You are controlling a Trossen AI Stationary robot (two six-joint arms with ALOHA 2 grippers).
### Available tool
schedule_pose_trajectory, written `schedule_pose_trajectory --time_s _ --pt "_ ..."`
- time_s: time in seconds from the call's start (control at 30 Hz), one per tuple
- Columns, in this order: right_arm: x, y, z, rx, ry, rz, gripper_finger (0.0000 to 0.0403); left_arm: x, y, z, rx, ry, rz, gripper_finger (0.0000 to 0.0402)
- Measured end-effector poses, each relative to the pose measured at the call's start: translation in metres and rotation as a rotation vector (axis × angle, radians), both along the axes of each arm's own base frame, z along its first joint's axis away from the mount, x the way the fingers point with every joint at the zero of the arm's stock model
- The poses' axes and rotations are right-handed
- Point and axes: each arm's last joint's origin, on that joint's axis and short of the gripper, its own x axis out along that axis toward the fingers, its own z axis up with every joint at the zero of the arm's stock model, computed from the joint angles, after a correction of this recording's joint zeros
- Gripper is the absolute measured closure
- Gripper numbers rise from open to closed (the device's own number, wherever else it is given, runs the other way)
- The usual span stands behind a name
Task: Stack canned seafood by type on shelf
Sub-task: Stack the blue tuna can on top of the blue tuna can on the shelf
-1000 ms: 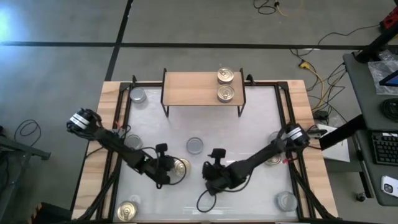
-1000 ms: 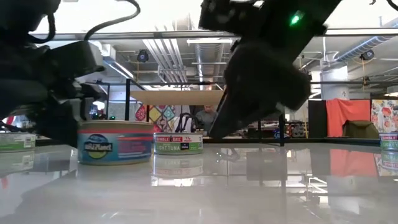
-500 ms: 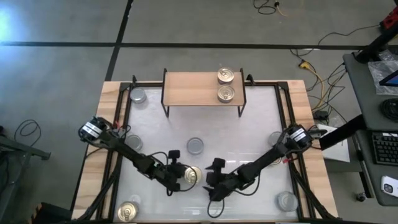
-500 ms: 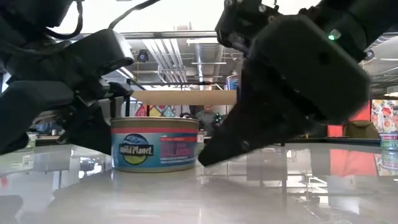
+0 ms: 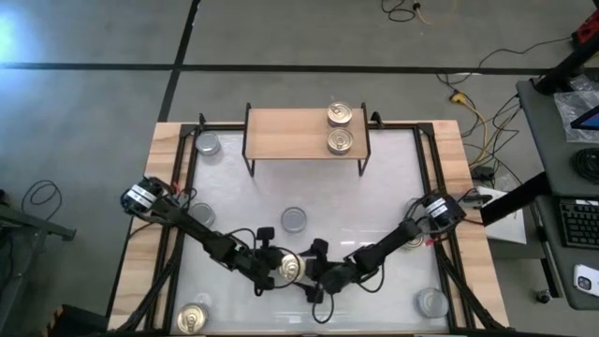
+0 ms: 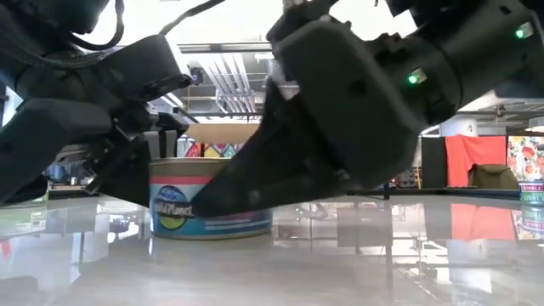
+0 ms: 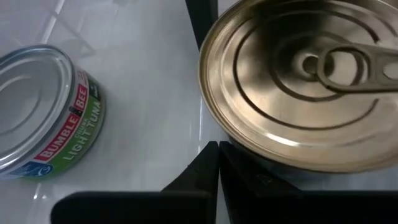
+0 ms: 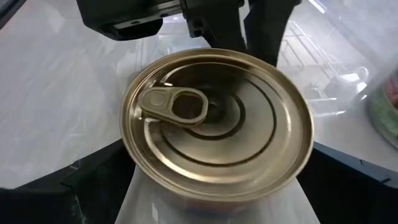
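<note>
- My right tool [image 5: 304,272] sits low at the front middle of the desk [image 5: 393,187], fingers spread wide on either side of a gold-topped tin [image 8: 217,124], not closed on it.
- My left tool [image 5: 273,270] is pressed together, its tips just beside the same tin's other side.
- That tin stands upright on the white desk surface, pull tab up.
- I see a silver-topped tin [image 5: 294,220] near it, towards the shelf [image 5: 281,133].
- Two gold-topped tins [image 5: 340,114] rest on the shelf's right end.
- Other tins lie scattered near the desk edges.
</note>
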Motion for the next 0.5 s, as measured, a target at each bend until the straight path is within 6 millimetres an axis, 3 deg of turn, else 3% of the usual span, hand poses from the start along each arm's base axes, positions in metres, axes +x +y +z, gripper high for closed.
schedule_pose_trajectory --time_s 0.27,0.5 --pt "0.009 -0.004 -0.003 -0.005 0.006 -0.012 0.0005 -0.003 0.002 0.004 0.035 0.026 -0.016 0.0401" --pt "0.01 -0.01 -0.003 -0.007 0.021 -0.035 0.0005 -0.016 0.009 0.019 0.049 0.087 0.039 0.0401"
